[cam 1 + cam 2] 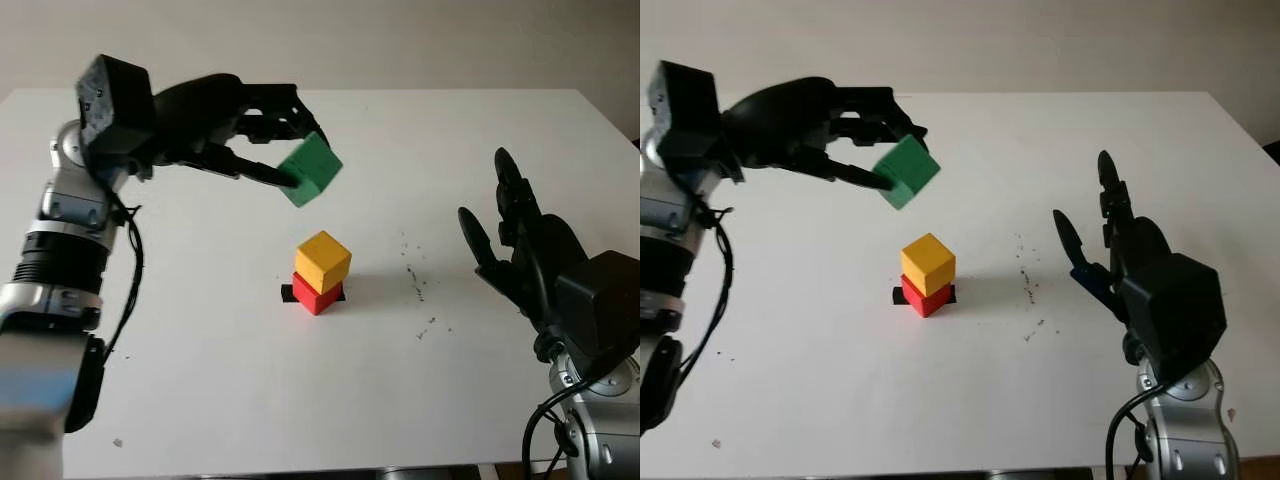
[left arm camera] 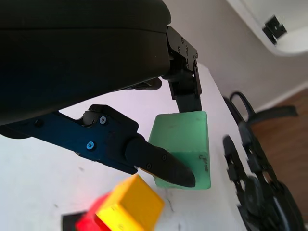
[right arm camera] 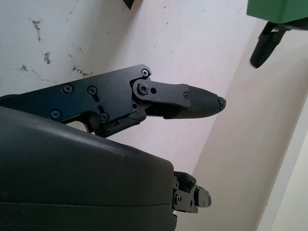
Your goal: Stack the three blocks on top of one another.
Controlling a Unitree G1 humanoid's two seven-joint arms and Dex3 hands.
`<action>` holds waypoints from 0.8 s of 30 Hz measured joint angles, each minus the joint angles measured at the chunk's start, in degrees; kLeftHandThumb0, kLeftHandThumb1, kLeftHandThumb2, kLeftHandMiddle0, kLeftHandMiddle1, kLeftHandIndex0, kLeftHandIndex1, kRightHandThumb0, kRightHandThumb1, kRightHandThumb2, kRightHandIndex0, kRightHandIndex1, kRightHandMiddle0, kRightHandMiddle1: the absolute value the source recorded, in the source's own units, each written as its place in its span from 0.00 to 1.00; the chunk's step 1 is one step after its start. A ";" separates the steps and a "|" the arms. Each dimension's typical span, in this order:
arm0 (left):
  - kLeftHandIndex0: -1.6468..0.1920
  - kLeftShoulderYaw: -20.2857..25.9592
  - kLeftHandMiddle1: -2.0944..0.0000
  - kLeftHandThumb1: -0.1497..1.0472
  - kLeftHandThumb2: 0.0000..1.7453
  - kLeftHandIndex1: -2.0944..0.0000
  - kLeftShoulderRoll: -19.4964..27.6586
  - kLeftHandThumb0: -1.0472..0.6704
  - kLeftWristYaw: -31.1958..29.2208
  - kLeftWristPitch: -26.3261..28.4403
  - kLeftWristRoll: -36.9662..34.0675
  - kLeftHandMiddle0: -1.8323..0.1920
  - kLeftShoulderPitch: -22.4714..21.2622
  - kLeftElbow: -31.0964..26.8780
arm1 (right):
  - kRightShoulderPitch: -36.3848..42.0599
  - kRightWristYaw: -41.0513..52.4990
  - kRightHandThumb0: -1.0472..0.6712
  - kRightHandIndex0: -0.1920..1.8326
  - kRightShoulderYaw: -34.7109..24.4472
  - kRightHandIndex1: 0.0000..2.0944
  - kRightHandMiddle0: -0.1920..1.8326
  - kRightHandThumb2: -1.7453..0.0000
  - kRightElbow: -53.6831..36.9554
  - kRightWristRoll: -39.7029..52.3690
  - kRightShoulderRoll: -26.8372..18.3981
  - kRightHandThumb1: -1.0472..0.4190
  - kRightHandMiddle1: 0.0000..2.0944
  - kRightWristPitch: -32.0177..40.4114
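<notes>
A yellow block (image 1: 323, 260) sits on a red block (image 1: 316, 294) near the middle of the white table (image 1: 200, 380). My left hand (image 1: 262, 140) is shut on a green block (image 1: 311, 170), tilted in the air above and slightly behind the stack. In the left wrist view the green block (image 2: 185, 151) is pinched between black fingers (image 2: 159, 163), with the yellow block (image 2: 129, 208) below it. My right hand (image 1: 510, 235) is open, raised over the table to the right of the stack.
A small black mark (image 1: 288, 293) lies under the red block. Dark specks (image 1: 415, 280) dot the table between the stack and my right hand. The table's far edge (image 1: 400, 91) runs along the wall.
</notes>
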 measured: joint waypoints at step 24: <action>0.72 -1.32 0.97 0.99 0.03 0.24 -4.06 0.35 -6.86 1.65 -0.59 0.78 3.03 1.62 | 0.36 0.04 0.23 0.03 -0.03 0.03 0.06 0.73 -0.25 -1.16 -0.04 0.00 0.03 0.11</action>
